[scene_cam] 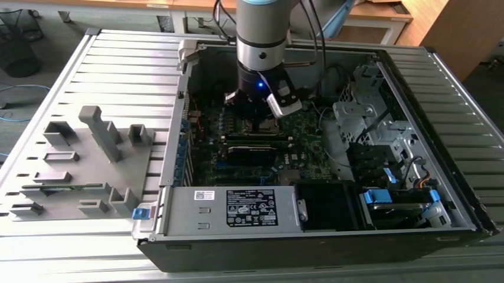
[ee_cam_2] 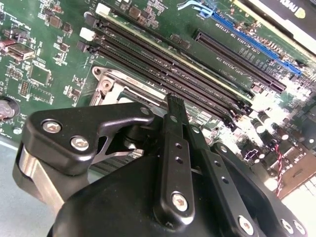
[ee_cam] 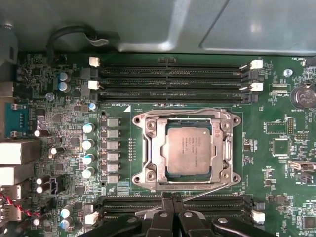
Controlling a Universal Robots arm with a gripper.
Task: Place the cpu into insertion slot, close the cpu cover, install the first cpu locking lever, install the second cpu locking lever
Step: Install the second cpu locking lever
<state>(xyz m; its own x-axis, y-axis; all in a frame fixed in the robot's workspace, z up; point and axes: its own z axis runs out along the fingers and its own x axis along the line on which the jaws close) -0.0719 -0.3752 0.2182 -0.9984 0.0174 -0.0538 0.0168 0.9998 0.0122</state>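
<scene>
Where this could go wrong is at the gripper (ee_cam: 172,201) itself. Its fingers sit at the edge of the socket, right where a thin wire locking lever (ee_cam: 207,191) runs slantwise up to them. If the tips slip off that springy wire, my guess is the lever would snap back, or the tips would skid onto the memory slots (ee_cam: 173,205) just beside them. A push that is off line could also bend the wire instead of seating it under its catch.

The fingers (ee_cam_2: 175,148) are drawn together, and I can see no gap between them in either wrist view. Whether they pinch the lever's end or only press against it, I cannot tell.

Just beyond the tips, the cpu (ee_cam: 188,149) lies flat in the insertion slot (ee_cam: 166,174), silver top up. The cpu cover (ee_cam: 149,148) is down around it, framing the chip on all four sides. The lever by the fingers looks raised off the frame and not yet hooked.

Further out there is a second bank of memory slots (ee_cam: 173,79) on the far side of the socket, all on the green motherboard (ee_cam: 276,123). In the exterior view the arm reaches straight down into the open computer case (scene_cam: 441,88), with the gripper (scene_cam: 254,115) low over the board and the power supply (scene_cam: 228,209) near the front.
</scene>
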